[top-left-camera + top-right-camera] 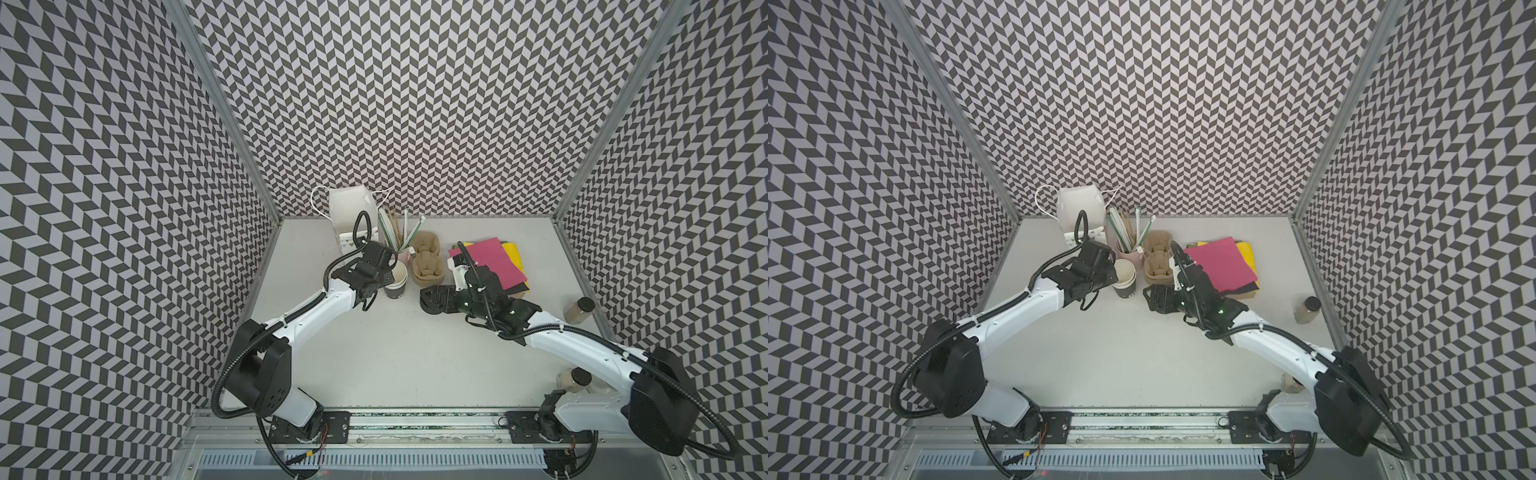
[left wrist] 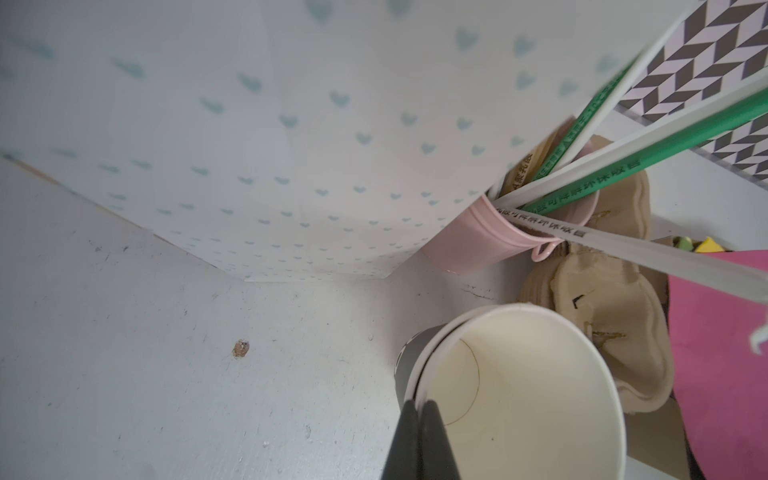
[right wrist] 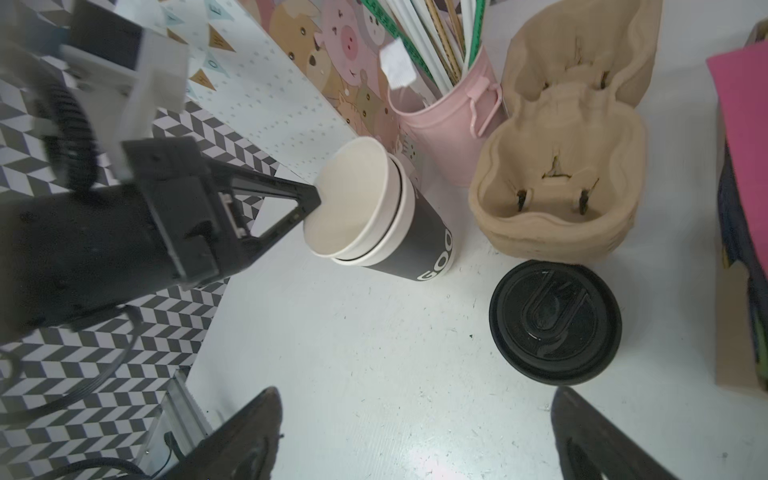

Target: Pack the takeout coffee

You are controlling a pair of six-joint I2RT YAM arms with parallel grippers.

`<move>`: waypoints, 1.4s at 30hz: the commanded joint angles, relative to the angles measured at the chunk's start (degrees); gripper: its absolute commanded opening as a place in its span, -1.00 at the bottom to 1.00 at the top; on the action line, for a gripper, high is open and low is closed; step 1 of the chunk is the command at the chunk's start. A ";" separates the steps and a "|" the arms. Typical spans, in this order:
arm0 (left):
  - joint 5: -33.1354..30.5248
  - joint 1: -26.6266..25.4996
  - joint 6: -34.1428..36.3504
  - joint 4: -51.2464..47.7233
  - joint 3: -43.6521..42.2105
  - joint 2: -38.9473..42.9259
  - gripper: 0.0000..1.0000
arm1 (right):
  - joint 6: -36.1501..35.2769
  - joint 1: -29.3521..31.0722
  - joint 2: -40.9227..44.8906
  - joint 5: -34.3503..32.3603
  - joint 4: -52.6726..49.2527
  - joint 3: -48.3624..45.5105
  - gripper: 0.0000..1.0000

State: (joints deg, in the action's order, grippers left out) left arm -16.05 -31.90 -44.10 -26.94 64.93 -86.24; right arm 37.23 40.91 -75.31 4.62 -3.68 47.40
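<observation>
The takeout coffee, a cup with its lid on, is in view. Two lidless paper cups are nested. The outer cup (image 3: 419, 249) is dark grey with white print. The inner cup (image 3: 353, 195) (image 2: 519, 395) shows its cream inside and sits tilted and partly raised. My left gripper (image 3: 318, 199) (image 2: 419, 405) (image 1: 386, 274) is shut on the inner cup's rim. The coffee's black domed lid (image 3: 555, 322) shows beside the nested cups. My right gripper (image 3: 415, 392) (image 1: 432, 299) hovers open just short of the lid with nothing between its fingers.
A tan pulp cup carrier (image 1: 428, 262) (image 3: 557, 166) sits behind the lid. A pink bucket of straws (image 1: 401, 249) and a white paper bag (image 1: 349, 208) stand at the back left. Coloured napkins (image 1: 494, 266) lie to the right. Tan bottles (image 1: 578, 311) (image 1: 573, 380) stand near the right wall.
</observation>
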 commanded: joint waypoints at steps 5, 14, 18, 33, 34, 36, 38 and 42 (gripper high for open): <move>2.47 -0.30 -2.72 1.71 -2.50 4.74 -1.00 | 12.59 0.22 -5.46 4.65 14.10 0.09 0.96; 3.30 -0.28 -3.50 2.11 -3.88 5.99 -1.00 | 16.97 2.75 -10.79 5.68 20.30 0.17 0.93; 3.05 -0.30 -3.71 2.33 -4.49 6.56 -1.00 | 18.19 3.36 -12.54 5.18 20.94 0.59 0.92; 3.97 -0.18 -4.88 2.86 -6.82 8.97 -1.00 | 22.11 4.01 -18.52 3.20 24.03 2.07 0.89; 3.90 -0.18 -4.89 2.77 -7.03 9.06 -1.00 | 22.02 4.04 -18.88 3.28 24.33 2.38 0.89; 3.93 -0.18 -4.84 3.03 -7.60 9.24 -1.00 | 22.05 4.08 -19.32 3.27 24.07 3.11 0.88; 3.93 -0.18 -4.84 3.34 -8.21 9.33 -1.00 | 21.92 4.13 -19.53 3.37 24.65 3.27 0.89; 3.27 -0.16 -4.77 3.38 -8.50 9.03 -1.00 | 22.05 4.33 -19.74 3.14 25.67 2.85 0.88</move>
State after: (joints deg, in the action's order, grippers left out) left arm -12.19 -31.86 -48.12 -24.47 56.64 -78.17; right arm 58.17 44.69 -94.50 8.67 17.08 49.19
